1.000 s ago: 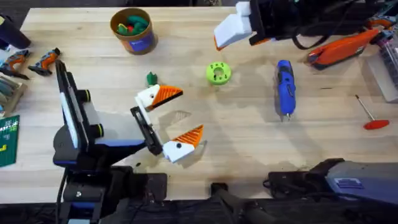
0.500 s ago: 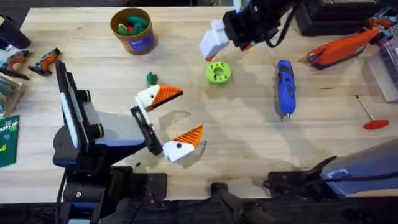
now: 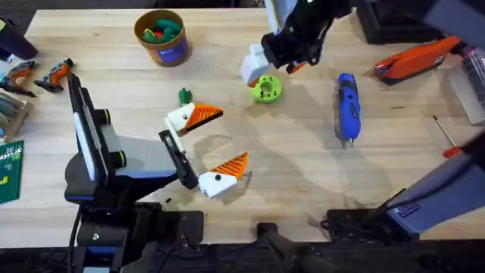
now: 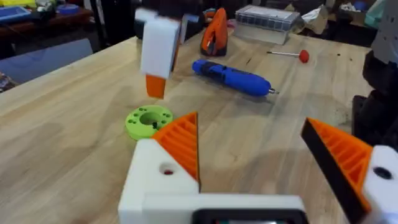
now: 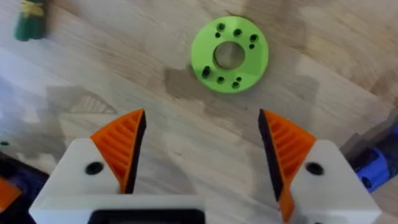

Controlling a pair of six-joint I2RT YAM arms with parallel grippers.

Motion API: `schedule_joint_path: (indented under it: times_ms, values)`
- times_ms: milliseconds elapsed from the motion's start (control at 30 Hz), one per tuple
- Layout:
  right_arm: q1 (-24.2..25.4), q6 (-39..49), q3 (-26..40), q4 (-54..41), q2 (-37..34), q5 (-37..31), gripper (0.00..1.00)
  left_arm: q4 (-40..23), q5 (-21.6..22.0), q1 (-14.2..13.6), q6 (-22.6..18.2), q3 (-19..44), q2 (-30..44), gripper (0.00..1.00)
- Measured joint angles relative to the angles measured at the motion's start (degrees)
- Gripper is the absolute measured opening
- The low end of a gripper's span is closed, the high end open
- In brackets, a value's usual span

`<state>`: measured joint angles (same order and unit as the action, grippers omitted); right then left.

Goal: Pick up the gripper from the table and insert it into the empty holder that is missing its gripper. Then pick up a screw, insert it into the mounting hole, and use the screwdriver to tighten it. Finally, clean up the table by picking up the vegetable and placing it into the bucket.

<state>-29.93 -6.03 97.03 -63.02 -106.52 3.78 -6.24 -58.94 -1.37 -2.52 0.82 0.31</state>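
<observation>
Hovering over the green disc near the table's far middle, the R gripper has its orange pads spread wide w/ nothing between them; in the R wrist view the disc sits just beyond the open gap, flat on the wood. L gripper hovers at centre-left, also wide open & empty, one white/orange finger toward the disc, the other nearer the robot. Vegetable lies on the table just beside the L gripper's farther finger, between it and the bucket, not touching either as far as I can tell. Bucket stands upright at the far left-centre w/ green/orange bits inside. Screwdriver lies flat to the right of the disc, well apart from both grippers. Red-handled rod lies far right, partly hidden by the R arm. Can't tell where any loose fingertip or screw is.
</observation>
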Motion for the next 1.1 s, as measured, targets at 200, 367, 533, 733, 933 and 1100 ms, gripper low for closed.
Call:
schedule_joint_path:
  times_ms: [200,367,533,733,933,1100]
  values:
    - [-0.1,0.1,0.0,1.2,-5.2,-2.0,0.991,0.0,0.0,0.0,0.0,0.0,0.0,0.985]
    - [-1.2,1.8,0.0,2.2,-6.5,-2.8,0.98,0.0,0.0,0.0,0.0,0.0,0.0,0.985]
    - [-1.7,2.9,0.2,1.9,-7.7,-2.9,0.914,0.0,0.0,0.0,0.0,0.0,0.0,0.985]
    - [-1.7,3.1,0.2,2.8,-10.0,-2.9,0.787,0.0,0.0,0.0,0.0,0.0,0.0,0.985]
    - [-1.7,3.1,0.3,3.3,-11.0,-2.9,0.711,0.0,0.0,0.0,0.0,0.0,0.0,0.985]
    - [-1.7,3.3,0.3,4.1,-12.8,-2.9,0.617,0.0,0.0,0.0,0.0,0.0,0.0,0.985]
